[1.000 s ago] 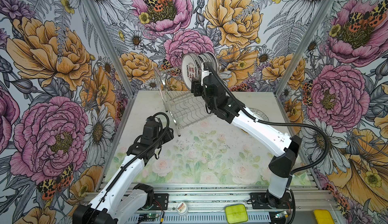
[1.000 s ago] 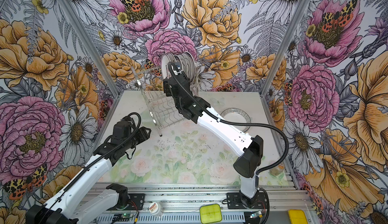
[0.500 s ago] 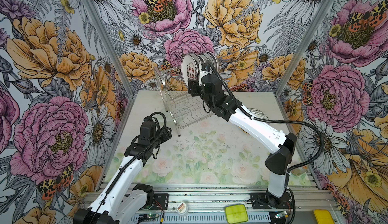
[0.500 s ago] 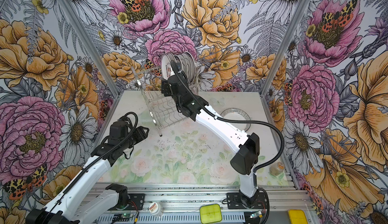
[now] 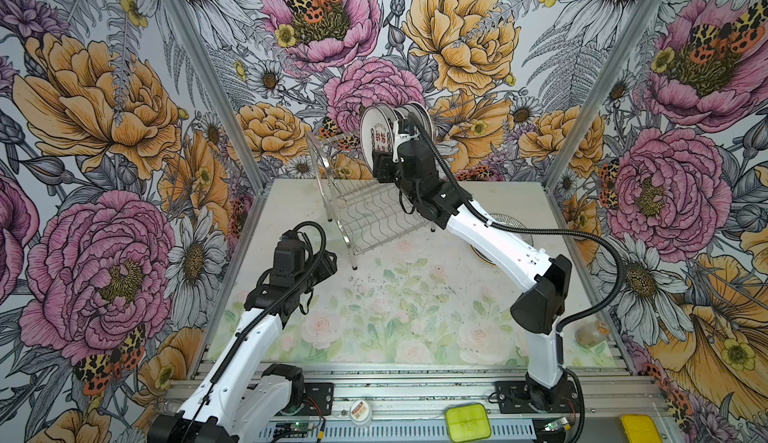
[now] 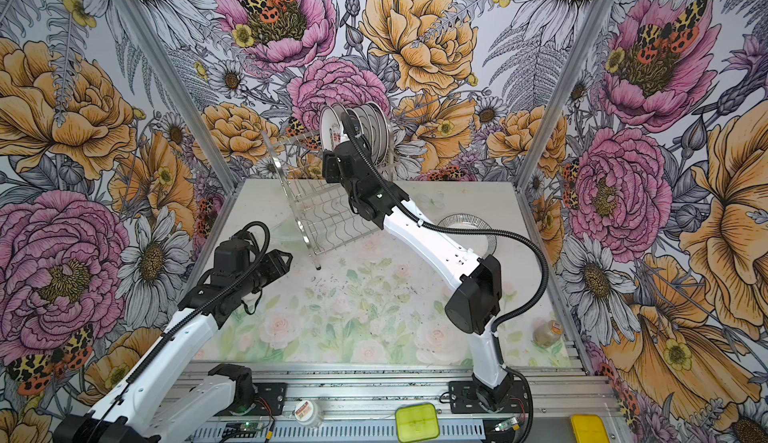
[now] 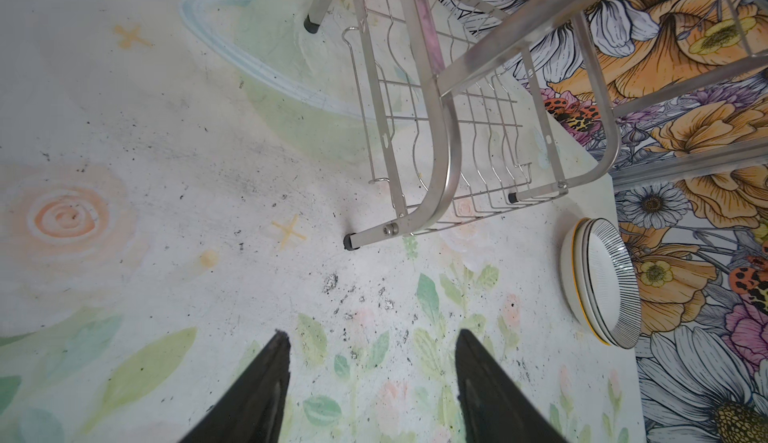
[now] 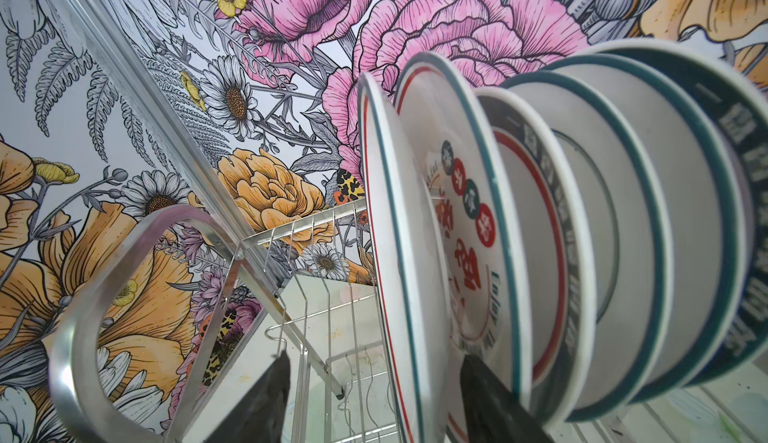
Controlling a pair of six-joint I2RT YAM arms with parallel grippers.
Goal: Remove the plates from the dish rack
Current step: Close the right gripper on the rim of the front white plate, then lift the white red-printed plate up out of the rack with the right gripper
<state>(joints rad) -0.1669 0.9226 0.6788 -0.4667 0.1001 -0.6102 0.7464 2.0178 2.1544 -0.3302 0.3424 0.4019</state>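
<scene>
Right wrist view gives us what both top views hide: right pincer (image 8: 372,399) spread, straddling the front plate (image 8: 382,233) rim, clear gap on its face side, tight on its back side, contact unclear. Plates (image 6: 378,133) stand on edge in the dish rack (image 6: 332,216) upper tier, far end, open slots beside them. Left wrist view shows the stack of plates (image 7: 598,283) whole, near the desk (image 6: 374,304) right edge. Right arm (image 6: 436,245) part-covers it in both top views. Left pincer (image 7: 370,362) spread, holding nothing, over open desk by the rack's foot.
</scene>
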